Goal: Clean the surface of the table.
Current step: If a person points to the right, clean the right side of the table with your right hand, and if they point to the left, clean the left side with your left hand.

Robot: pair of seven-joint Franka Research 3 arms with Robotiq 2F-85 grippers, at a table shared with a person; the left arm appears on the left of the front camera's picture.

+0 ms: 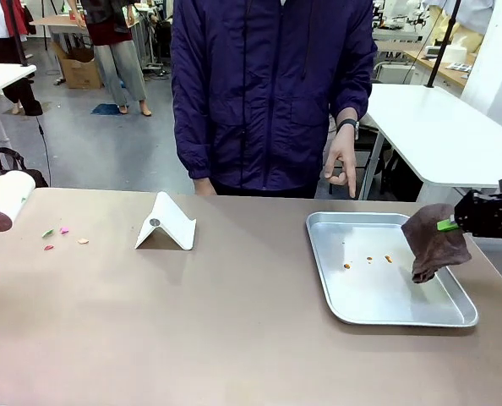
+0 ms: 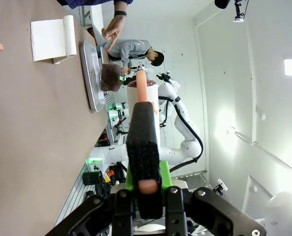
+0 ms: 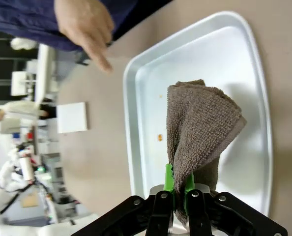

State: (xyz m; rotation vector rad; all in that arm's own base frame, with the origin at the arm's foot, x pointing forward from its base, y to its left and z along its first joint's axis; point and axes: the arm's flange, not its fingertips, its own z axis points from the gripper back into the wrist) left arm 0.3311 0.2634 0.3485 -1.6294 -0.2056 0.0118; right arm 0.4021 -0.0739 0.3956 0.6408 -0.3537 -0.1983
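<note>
Currently the right end effector is clamping a brown cloth, which is hanging over the right side of the metal tray. The left end effector is gripping a lint roller by its handle, at the left edge of the desk. The desk is filling the foreground, with coloured scraps lying near its left end. Orange crumbs are sitting in the tray. A person's hand is pointing downward at the far side.
</note>
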